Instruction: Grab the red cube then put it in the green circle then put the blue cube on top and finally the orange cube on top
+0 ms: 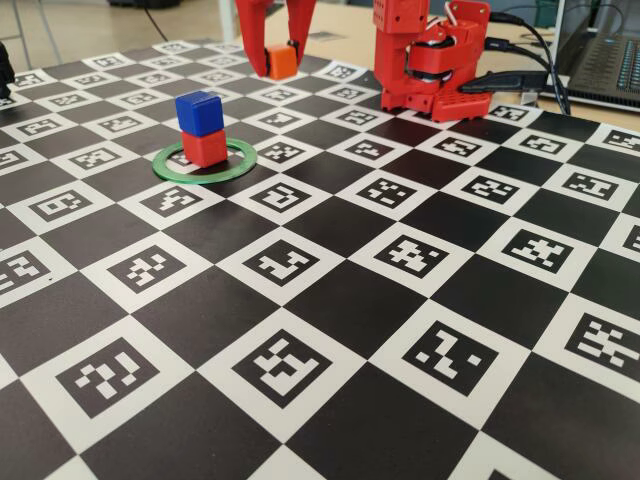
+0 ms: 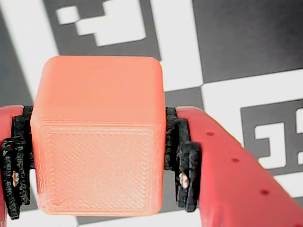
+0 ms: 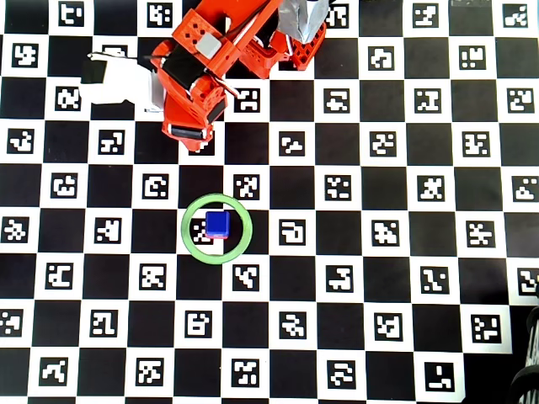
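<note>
In the fixed view the red cube (image 1: 205, 147) stands inside the green circle (image 1: 198, 178), and the blue cube (image 1: 197, 110) sits squarely on top of it. From overhead, the blue cube (image 3: 218, 223) covers the red one within the green circle (image 3: 184, 229). My gripper (image 1: 280, 62) hangs above the board behind the stack, shut on the orange cube (image 1: 282, 62). In the wrist view the orange cube (image 2: 99, 137) fills the space between the black pads (image 2: 182, 165) of the gripper (image 2: 98, 175). The arm hides the orange cube from overhead.
The red arm base (image 1: 430, 60) stands at the back right of the checkered marker board (image 1: 330, 300), with cables and a laptop (image 1: 610, 60) behind it. Overhead, the arm (image 3: 198, 84) leans over the board's upper left.
</note>
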Controlling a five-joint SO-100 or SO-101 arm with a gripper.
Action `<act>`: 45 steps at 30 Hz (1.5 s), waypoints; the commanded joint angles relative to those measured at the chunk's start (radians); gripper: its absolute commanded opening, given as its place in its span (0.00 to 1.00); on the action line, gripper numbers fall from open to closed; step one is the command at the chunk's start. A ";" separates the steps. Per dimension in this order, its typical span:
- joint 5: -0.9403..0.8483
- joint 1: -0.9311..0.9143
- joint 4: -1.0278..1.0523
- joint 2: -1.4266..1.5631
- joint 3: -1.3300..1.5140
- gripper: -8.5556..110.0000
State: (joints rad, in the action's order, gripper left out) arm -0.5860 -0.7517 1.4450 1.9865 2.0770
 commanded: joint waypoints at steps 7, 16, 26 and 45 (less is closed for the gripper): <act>0.029 0.052 0.209 -0.126 -0.440 0.15; 0.074 0.190 0.337 -0.276 -0.765 0.15; 0.137 0.408 0.373 -0.396 -0.971 0.14; 0.164 0.417 0.219 -0.532 -0.927 0.14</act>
State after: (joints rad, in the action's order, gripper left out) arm -0.4050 -0.3053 1.6920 1.4251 1.1704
